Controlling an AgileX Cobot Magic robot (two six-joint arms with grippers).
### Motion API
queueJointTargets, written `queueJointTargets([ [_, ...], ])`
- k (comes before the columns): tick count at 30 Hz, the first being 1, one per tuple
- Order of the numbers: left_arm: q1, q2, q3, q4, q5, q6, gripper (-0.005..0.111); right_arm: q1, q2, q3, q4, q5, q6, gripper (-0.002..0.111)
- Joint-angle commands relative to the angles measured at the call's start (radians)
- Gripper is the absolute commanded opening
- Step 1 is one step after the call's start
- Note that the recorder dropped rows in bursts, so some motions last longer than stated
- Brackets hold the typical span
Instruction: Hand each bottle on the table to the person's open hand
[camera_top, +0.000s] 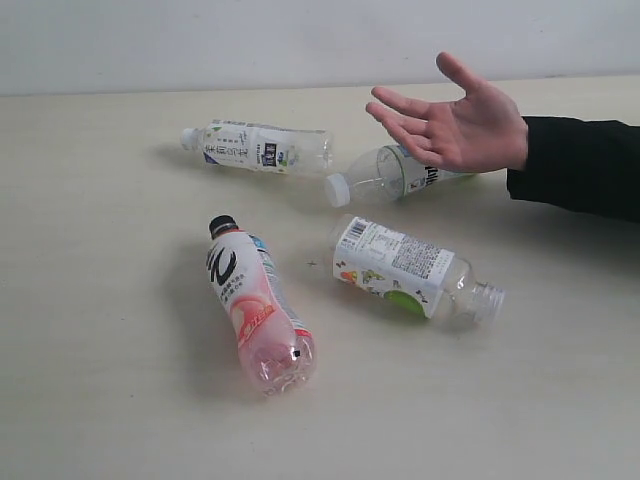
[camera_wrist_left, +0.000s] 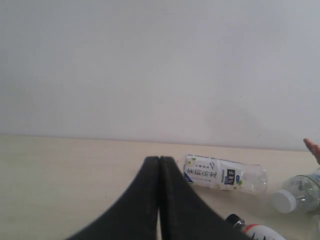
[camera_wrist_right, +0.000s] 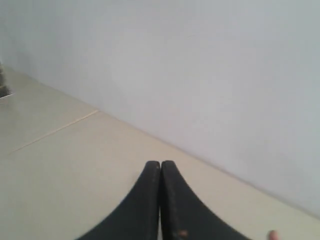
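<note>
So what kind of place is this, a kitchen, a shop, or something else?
Probably a robot test bench, not a lived-in room: a plain pale table against a blank white wall, four drink bottles lying loose on it, and a person's open hand held out above it.

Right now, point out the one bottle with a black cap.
The pink-and-white bottle, lying front left in the exterior view. It alone has a black cap; the other three bottles wear white labels.
</note>
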Motion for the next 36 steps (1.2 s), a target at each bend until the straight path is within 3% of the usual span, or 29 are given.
queueJointTargets([
  [1, 0.003, -0.006, -0.001, -0.004, -0.003, -0.002, 0.000, -0.003, -0.038, -0.008, 0.008, 0.175, -0.197, 0.000],
  [8, 0.003, -0.006, -0.001, -0.004, -0.003, -0.002, 0.000, -0.003, -0.059, 0.015, 0.008, 0.466, -0.376, 0.001],
  [14, 0.003, -0.006, -0.001, -0.004, -0.003, -0.002, 0.000, -0.003, -0.058, 0.138, 0.008, 0.708, -0.573, 0.002],
  [20, 0.003, -0.006, -0.001, -0.004, -0.003, -0.002, 0.000, -0.003, -0.022, 0.194, 0.023, 0.980, -0.591, 0.002],
  [25, 0.003, -0.006, -0.001, -0.004, -0.003, -0.002, 0.000, -0.003, -0.014, 0.194, 0.270, 1.050, -0.731, 0.002],
  [30, 0.003, -0.006, -0.001, -0.004, -0.003, -0.002, 0.000, 0.097, -0.007, 0.171, 0.617, 1.257, -1.281, 0.002],
  [36, 0.003, -0.006, -0.001, -0.004, -0.003, -0.002, 0.000, 0.269, 0.072, 0.022, 1.067, 1.618, -1.636, 0.002],
])
